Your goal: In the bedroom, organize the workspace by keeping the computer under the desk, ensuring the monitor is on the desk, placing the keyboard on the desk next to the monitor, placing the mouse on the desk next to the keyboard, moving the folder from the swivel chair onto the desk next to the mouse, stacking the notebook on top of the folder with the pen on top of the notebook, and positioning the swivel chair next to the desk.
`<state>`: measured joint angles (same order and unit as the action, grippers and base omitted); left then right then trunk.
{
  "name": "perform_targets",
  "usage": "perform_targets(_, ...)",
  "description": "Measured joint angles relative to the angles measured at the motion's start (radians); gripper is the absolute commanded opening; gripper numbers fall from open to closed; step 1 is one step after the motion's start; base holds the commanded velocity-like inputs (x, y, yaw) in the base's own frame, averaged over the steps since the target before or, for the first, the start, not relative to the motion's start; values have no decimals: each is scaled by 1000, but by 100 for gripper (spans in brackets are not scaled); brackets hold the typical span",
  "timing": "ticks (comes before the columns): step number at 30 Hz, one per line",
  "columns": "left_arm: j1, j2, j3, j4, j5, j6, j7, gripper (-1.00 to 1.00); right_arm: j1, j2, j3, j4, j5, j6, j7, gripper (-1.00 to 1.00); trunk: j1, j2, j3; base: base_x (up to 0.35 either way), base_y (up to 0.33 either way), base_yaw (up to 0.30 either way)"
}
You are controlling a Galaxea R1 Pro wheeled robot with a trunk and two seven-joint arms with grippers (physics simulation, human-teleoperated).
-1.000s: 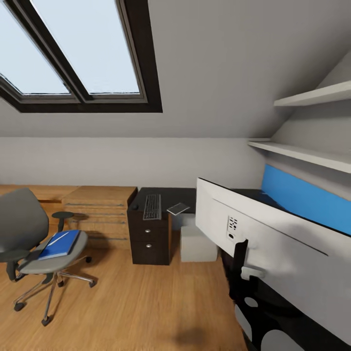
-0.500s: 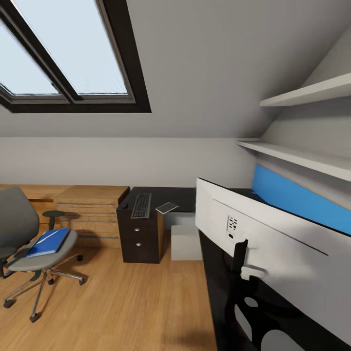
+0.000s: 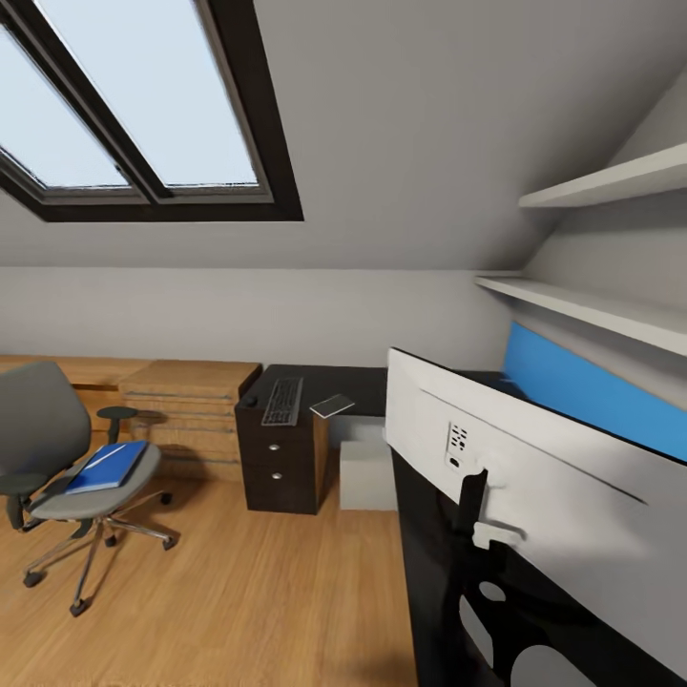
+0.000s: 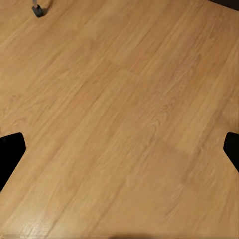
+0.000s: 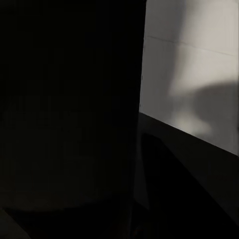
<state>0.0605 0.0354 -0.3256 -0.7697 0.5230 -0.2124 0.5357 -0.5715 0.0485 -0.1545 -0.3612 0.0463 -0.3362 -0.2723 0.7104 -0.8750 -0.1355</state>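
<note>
Head view: wide monitor with pale grey-white back and thin black stand [image 3: 534,468] fills lower right of frame, held up by the robot's right arm in front of glossy black L-shaped desk [image 3: 358,382]. At frame centre, slim dark-keyed keyboard [image 3: 282,401] lies on the desk above the brown drawer unit, small dark mouse [image 3: 253,402] just beside it, thin pale notebook [image 3: 333,406] near its other side. Pale boxy computer tower [image 3: 367,474] sits on the floor under the desk. Lower left: grey swivel chair with chrome base [image 3: 67,468], well apart from the desk, flat blue folder [image 3: 107,468] on its seat.

Left wrist view: left gripper [image 4: 119,149] fingers spread wide over bare wooden floor [image 4: 124,99], holding nothing. Right wrist view very dark; right gripper holding the monitor.

Risk, as judged: monitor very near the robot; a turn toward the chair could knock it against something.
</note>
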Motion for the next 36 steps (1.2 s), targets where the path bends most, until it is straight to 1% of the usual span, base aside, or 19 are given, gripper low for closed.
perform_targets(1,0,0,0,0,0,0,0,100,0,1,-13,-1,12,5,8,-100,0,0,0,-7,-8,262)
perform_targets(2,0,0,0,0,0,1,0,100,0,1,-1,-1,3,1,3,-100,0,0,0,-54,-57,204)
perform_targets(3,0,0,-1,1,0,1,0,100,0,1,-6,-2,12,6,8,-100,0,0,0,-84,-87,163)
perform_targets(4,0,0,-1,1,0,1,0,100,0,0,3,-1,7,4,5,-100,0,0,0,-131,-135,104)
perform_targets(5,0,0,-1,1,0,1,0,100,0,1,-3,-2,17,8,9,-100,0,0,0,-149,-153,84)
perform_targets(6,0,0,-1,1,0,2,0,100,0,0,3,-2,15,7,8,-100,0,0,0,-181,-184,53)
perform_targets(10,0,0,0,1,1,2,1,100,0,0,-2,-2,10,6,8,-100,0,0,0,-143,-121,7)
perform_targets(12,0,0,0,1,1,3,1,100,0,0,3,-2,14,7,8,-100,1,0,0,-261,-102,0)
perform_targets(14,0,0,0,1,1,3,1,100,1,1,-2,-1,10,1,7,-100,1,0,0,-305,-88,38)
perform_targets(16,0,0,1,0,1,2,2,100,2,1,-10,1,1,-21,6,-100,1,0,0,-311,-97,169)
perform_targets(19,0,0,1,0,1,2,2,100,2,1,-3,2,0,-21,6,-100,1,0,0,-204,-78,229)
perform_targets(20,0,0,1,0,0,1,2,100,2,1,-9,2,0,-22,7,-100,0,0,0,-77,-29,258)
perform_targets(22,0,0,1,0,0,1,2,100,2,1,-1,2,1,-21,6,-100,0,0,0,-50,-19,264)
perform_targets(27,0,0,-1,0,-1,-1,2,100,2,1,-4,2,5,-21,8,-100,0,0,0,-15,-42,265)
perform_targets(29,0,0,-1,0,-1,-2,2,100,2,1,0,3,2,-22,6,-100,0,0,0,-2,-222,193)
perform_targets(32,0,0,-1,0,-2,-3,3,100,2,2,-6,1,6,-22,7,-100,0,0,0,-1,-310,123)
perform_targets(36,0,0,-1,0,-3,-3,3,100,2,1,-3,1,3,-22,7,-100,0,0,0,0,-336,78)
